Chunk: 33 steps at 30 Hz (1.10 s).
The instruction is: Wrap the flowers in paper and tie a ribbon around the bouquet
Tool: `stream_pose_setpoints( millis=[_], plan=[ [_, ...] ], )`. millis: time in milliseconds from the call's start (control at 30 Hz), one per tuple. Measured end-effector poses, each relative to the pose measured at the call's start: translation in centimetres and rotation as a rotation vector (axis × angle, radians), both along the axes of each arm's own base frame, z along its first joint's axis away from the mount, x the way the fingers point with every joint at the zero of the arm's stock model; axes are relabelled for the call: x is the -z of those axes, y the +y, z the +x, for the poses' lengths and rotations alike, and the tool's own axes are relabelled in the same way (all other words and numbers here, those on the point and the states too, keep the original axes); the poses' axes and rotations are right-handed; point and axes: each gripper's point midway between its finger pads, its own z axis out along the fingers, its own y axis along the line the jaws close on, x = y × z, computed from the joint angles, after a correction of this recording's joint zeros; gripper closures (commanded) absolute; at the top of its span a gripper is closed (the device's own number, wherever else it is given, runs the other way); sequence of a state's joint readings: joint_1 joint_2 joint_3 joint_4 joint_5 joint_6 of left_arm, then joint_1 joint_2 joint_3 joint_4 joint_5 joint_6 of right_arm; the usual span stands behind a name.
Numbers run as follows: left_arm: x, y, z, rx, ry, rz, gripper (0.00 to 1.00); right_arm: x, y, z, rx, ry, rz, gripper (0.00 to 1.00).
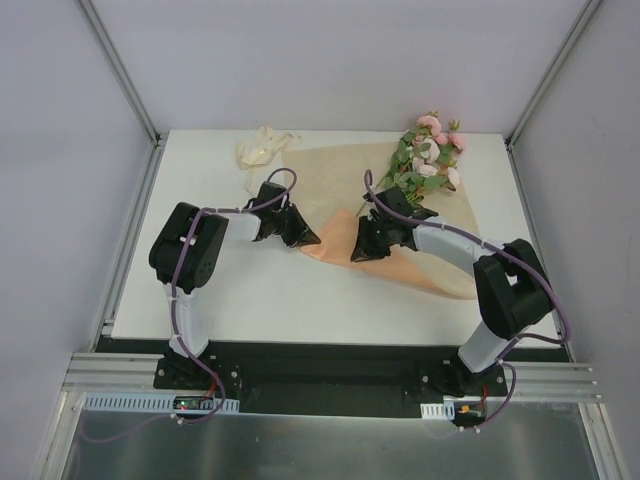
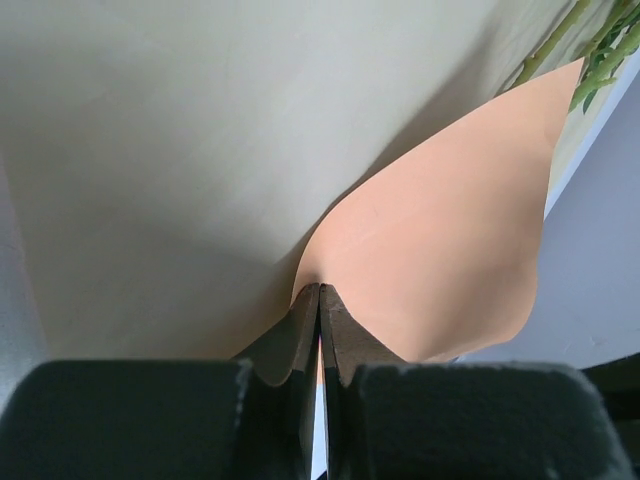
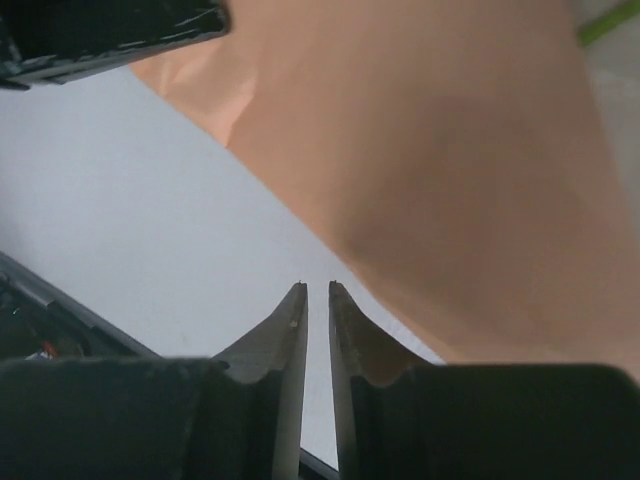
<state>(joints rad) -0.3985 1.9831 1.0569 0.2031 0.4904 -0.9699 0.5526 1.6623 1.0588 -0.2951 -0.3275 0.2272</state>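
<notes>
Paper (image 2: 440, 250) pinched by left pincer (image 2: 320, 290); flowers' (image 1: 432, 150) stem ends hidden.

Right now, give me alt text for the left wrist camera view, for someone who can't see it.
The left hand is shut on a lifted fold of the paper, peach-orange face showing, with the sheet's tan face behind. Green flower stems show top right.

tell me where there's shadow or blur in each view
top external: even soft light, sharp, hardly any shadow; left wrist: the lifted paper flap throws a dark shadow on its tan face, left claw slightly soft; right wrist: paper and stem blurred up close
</notes>
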Motion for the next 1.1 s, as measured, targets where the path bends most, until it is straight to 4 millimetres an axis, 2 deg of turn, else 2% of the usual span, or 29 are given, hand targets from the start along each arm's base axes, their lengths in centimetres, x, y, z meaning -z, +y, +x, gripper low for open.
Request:
stream_pose_setpoints(
  millis=[167,300,400,500,700,733,867,967,1100],
  plan=[
    [-0.1,-0.1,0.0,0.003,0.018,0.0,1.0,2.0,-2.8,0.8,0.1,-0.004,-0.068,0.82],
    [-0.2,-0.3,0.1,0.023,0.019,-0.002,1.0,4.2,-6.1,-1.0,0.18,0.045,-0.141,0.82],
    [-0.3,-0.6,0.4,0.035,0.018,-0.005,1.0,4.8,-7.7,-2.7,0.211,0.066,-0.177,0.78],
    [-0.4,-0.9,0.8,0.048,0.012,-0.01,1.0,3.7,-8.2,-3.9,0.207,0.058,-0.171,0.74],
    [-0.5,-1.3,1.3,0.067,0.011,-0.019,1.0,-0.7,-7.0,-2.8,0.181,-0.043,-0.089,0.57],
    [-0.5,-1.3,1.4,0.068,0.01,-0.019,1.0,-1.2,-6.8,-2.5,0.173,-0.055,-0.087,0.47],
    [-0.6,-1.3,1.4,0.072,0.007,-0.017,1.0,-2.2,-7.3,-1.9,0.151,-0.09,-0.123,0.27],
    [-0.5,-1.3,1.3,0.081,0.005,-0.014,1.0,-1.9,-8.3,-2.0,0.116,-0.106,-0.166,0.23],
    [-0.5,-1.3,0.9,0.096,0.015,-0.018,1.0,-1.9,-8.8,-0.9,0.045,-0.148,-0.174,0.23]
  ],
)
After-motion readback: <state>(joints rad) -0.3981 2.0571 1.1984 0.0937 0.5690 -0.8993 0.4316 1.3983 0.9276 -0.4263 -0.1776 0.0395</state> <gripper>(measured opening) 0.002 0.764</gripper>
